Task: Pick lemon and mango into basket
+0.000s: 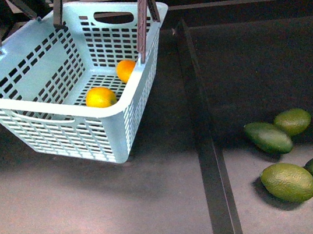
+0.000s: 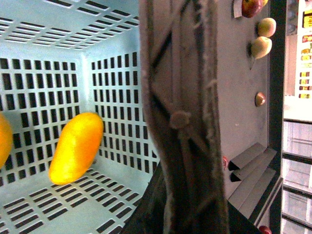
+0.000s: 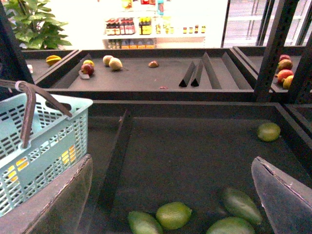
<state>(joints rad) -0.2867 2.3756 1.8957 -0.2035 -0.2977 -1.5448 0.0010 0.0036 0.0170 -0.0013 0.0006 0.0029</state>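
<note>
Basket (image 1: 56,117): I count one lemon (image 1: 100,97), one mango (image 1: 126,70) inside.
Left hand: holding the basket handle.
Right hand (image 3: 170,195): fingers wide apart, empty.

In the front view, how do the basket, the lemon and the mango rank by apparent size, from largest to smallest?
1. The basket, by far the largest.
2. The lemon.
3. The mango, though the basket wall partly hides it and it lies farther away, so this is unsure.
</note>
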